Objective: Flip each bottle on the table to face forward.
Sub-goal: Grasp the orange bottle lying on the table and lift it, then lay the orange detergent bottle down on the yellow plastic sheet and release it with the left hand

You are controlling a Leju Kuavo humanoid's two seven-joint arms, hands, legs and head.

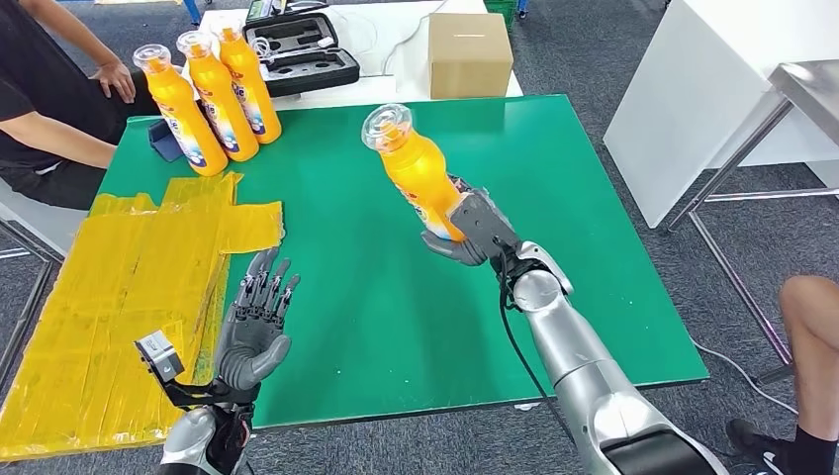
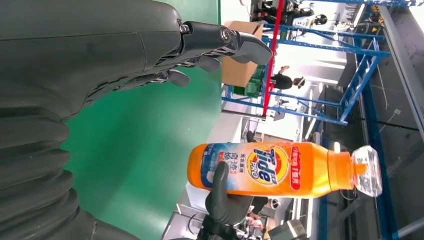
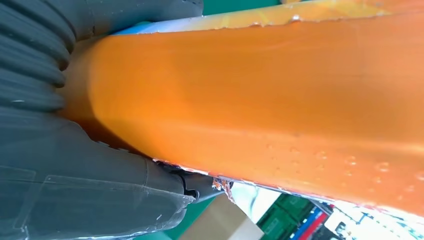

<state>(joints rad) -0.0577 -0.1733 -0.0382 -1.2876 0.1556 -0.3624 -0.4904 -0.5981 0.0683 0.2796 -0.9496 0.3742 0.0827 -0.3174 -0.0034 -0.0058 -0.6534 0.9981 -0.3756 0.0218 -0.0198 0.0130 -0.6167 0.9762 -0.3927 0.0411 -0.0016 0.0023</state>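
Note:
My right hand (image 1: 473,233) grips an orange bottle (image 1: 416,168) with a clear cap near its base and holds it tilted above the middle of the green table (image 1: 594,277). The left wrist view shows that bottle (image 2: 280,170) with its Tide label facing the camera and dark fingers (image 2: 222,195) wrapped round it. In the right wrist view the orange bottle body (image 3: 275,100) lies against my palm. My left hand (image 1: 255,332) hovers over the table's near left part, fingers spread and empty. Three more orange bottles (image 1: 208,94) stand upright at the far left corner.
A crumpled yellow sheet (image 1: 129,287) covers the table's left side. A person (image 1: 49,109) sits at the far left. A cardboard box (image 1: 469,53) and a black case (image 1: 302,49) lie on a white table behind. Another person's leg (image 1: 811,356) is at the right.

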